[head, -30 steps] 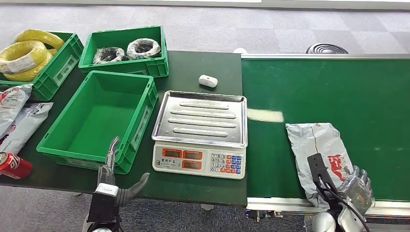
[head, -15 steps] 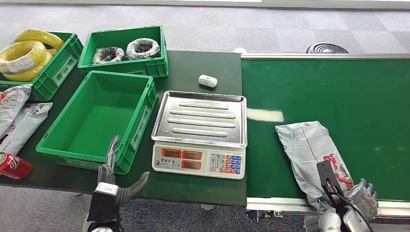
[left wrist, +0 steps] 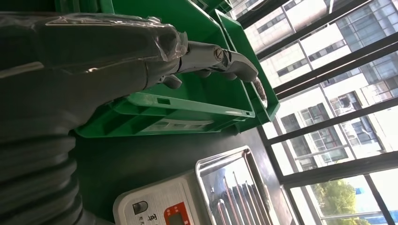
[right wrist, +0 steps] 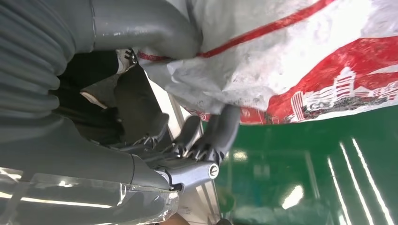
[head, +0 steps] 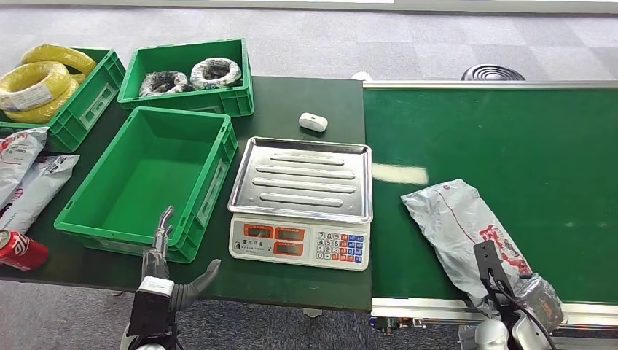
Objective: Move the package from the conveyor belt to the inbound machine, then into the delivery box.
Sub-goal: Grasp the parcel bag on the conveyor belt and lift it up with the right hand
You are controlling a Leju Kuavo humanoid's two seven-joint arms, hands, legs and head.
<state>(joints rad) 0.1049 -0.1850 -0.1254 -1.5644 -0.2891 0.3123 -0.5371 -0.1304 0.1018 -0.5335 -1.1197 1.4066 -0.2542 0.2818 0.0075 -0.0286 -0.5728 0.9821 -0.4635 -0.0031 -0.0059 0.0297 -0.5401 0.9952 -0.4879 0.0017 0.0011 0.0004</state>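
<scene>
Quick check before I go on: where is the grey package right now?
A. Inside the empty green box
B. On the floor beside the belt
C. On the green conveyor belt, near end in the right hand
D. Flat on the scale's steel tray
C. The grey package lies on the conveyor belt, its near end gripped by the right hand; the scale tray is bare.

scale [head: 301,203] between crate [head: 149,181], conveyor belt [head: 510,138]

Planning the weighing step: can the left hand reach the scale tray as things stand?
Probably yes. The left hand hovers open at the table's near edge, beside the green bin, and nothing stands between it and the scale tray.
</scene>
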